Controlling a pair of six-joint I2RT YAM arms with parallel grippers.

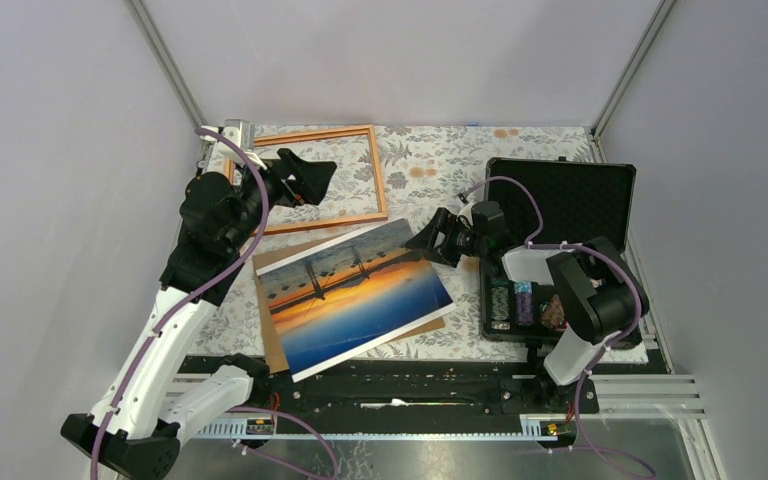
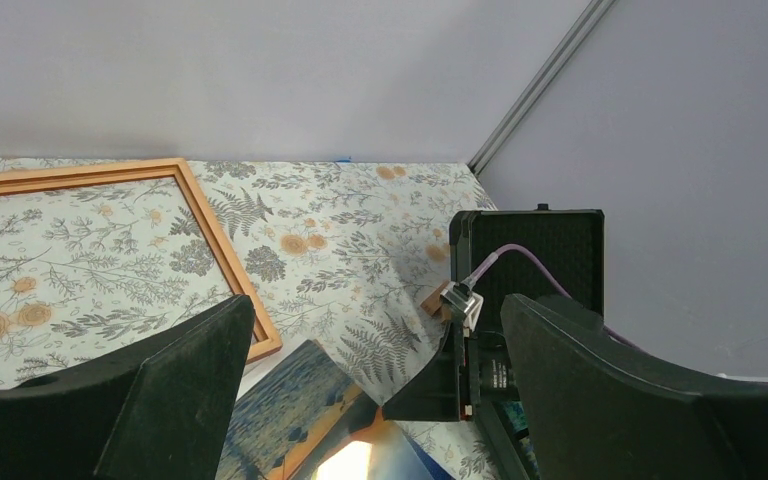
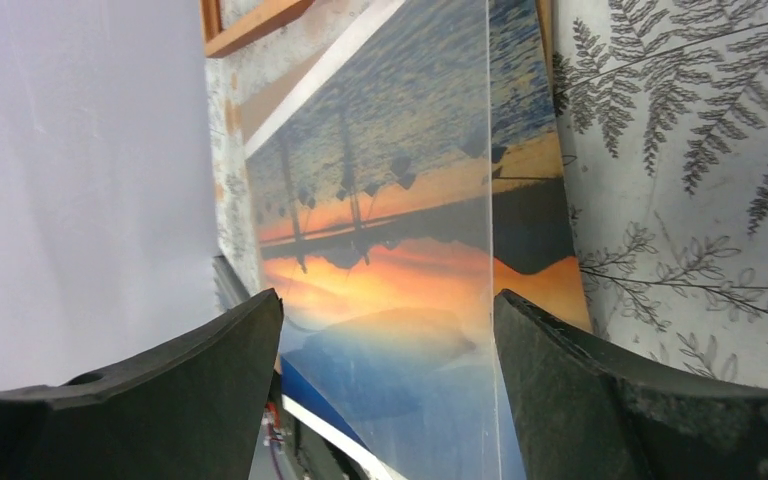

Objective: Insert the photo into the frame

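Lying picture-side up on a brown backing board (image 1: 270,330) near the middle of the counter (image 1: 430,170), the photo (image 1: 355,295) sits askew. Its far corner is close to the frame (image 1: 340,221), which rests flat at the far left. The right end effector (image 1: 428,243) is at the photo's far right corner, its jaws spread wide and not clamped on anything; the print's edge shows between them in the wrist view. The left end effector (image 1: 310,178) hovers over the frame's opening, also wide apart.

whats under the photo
A brown backing board: its left edge and near-right corner stick out from under the photo. The rest of it is covered, so anything else beneath cannot be seen.
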